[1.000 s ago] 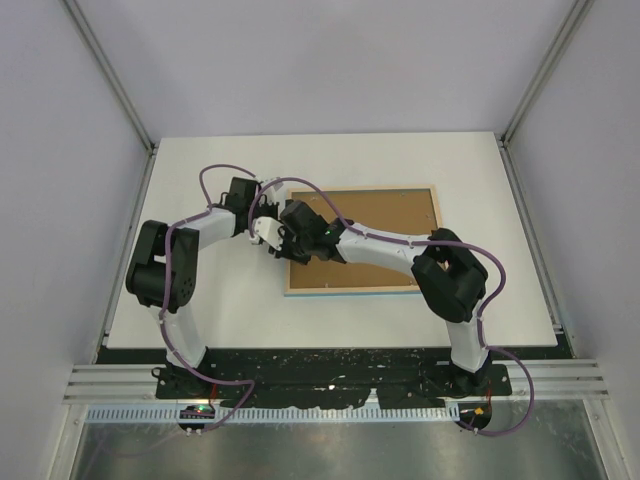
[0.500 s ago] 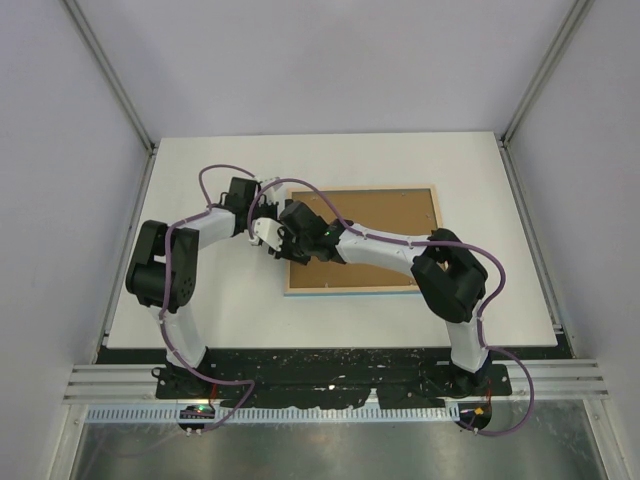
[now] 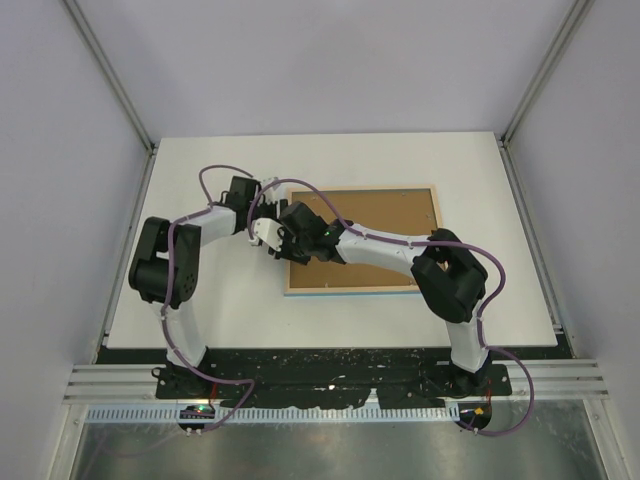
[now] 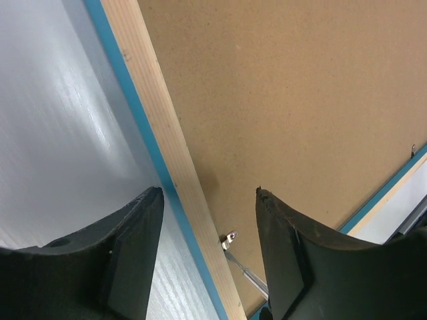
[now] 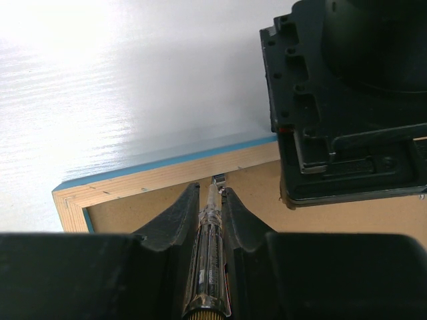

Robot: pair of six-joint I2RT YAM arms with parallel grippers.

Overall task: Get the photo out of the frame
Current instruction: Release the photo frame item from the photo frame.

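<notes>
The frame [image 3: 350, 289] lies face down on the table, its light wood back and blue edge [image 4: 157, 113] showing. A brown backing board [image 3: 385, 215] fills it, and the photo is hidden beneath. My left gripper [image 4: 208, 193] is open and straddles the frame's left rail, one finger over the table and one over the board. My right gripper [image 5: 211, 190] is shut on a clear-handled screwdriver [image 5: 210, 247]. The screwdriver's tip rests at a small metal tab [image 5: 217, 179] on the inner side of that rail, also seen in the left wrist view as the tab [image 4: 229, 239].
The white table [image 3: 200, 290] is walled on the left, right and back. Both arms cross over the frame's left end, and the left gripper's black body [image 5: 347, 100] hangs close beside the screwdriver tip.
The left arm has shifted very slightly near its elbow. The right arm, the screwdriver and the frame stay where they were.
</notes>
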